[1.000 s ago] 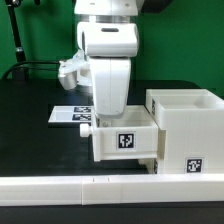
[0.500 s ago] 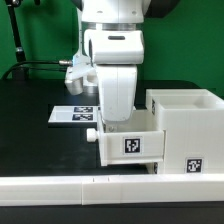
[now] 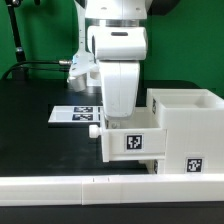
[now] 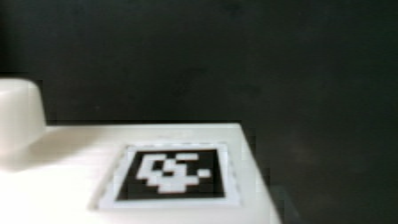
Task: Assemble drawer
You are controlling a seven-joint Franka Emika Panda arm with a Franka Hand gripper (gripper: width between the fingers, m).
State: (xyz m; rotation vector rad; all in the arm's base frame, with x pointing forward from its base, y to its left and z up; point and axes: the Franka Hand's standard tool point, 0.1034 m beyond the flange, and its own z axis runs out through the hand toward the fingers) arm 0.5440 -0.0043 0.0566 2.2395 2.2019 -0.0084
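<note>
The fingers are mostly behind the wrist housing of the gripper [image 3: 118, 118], but they are clenching. It is holding the white plastic tray [image 3: 131, 141] sitting partway inside the boxy open-fronted casing [image 3: 186, 135]. Probably light, stiff and slippery; pushing its tagged front seems safest.

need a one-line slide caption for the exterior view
Panda arm's tool behind a tagged tray partly inside the white drawer casing, marker board behind.
</note>
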